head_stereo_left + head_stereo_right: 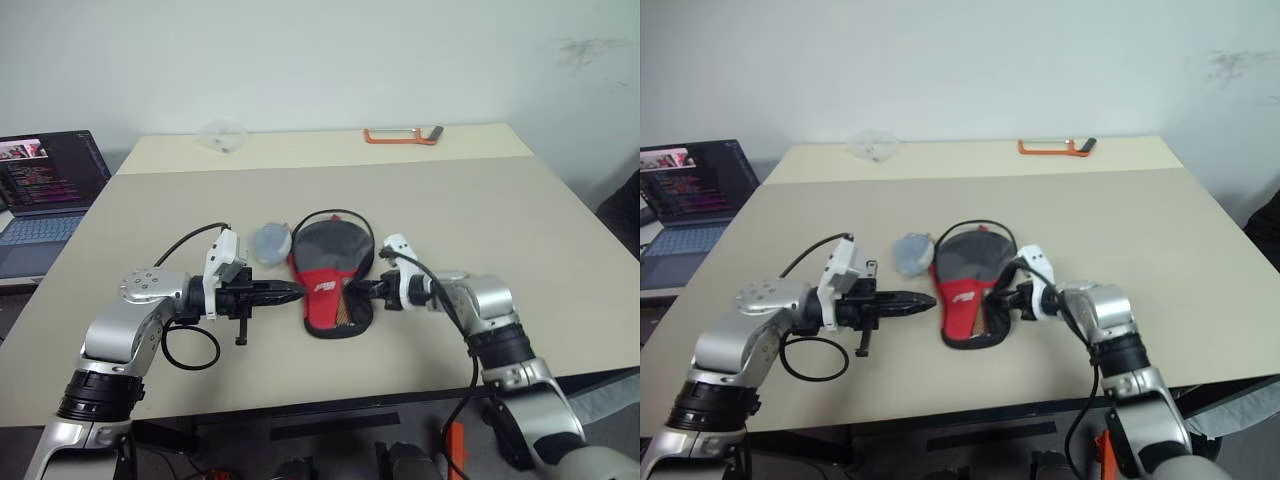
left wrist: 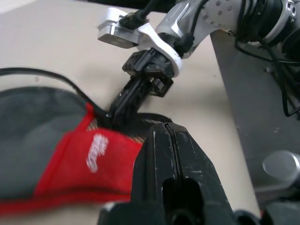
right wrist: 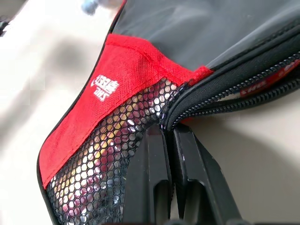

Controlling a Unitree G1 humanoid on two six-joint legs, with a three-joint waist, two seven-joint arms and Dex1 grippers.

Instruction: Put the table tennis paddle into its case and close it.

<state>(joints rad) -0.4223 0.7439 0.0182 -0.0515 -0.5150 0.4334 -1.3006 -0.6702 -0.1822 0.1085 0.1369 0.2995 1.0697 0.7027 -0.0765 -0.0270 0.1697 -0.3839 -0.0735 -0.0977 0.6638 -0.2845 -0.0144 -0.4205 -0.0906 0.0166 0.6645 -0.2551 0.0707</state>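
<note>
The case (image 1: 330, 275) lies flat near the middle of the counter (image 1: 480, 210), black round part away from me, red part with the white logo and mesh pocket toward me. Its black cord loops around the far end. Through the mesh I see red and pale stripes, likely the paddle's handle; the rest of the paddle is hidden inside.

My right gripper (image 1: 357, 292) sits at the case's right edge, by the zipper rim where the mesh meets the black fabric. Its 2 fingers are pressed together there; I cannot tell whether they pinch the rim or a zipper pull.

My left gripper (image 1: 290, 293) hovers just left of the red part, fingers pressed together, holding nothing.

A grey crumpled object (image 1: 269, 243) lies just left of the case's round end.
</note>
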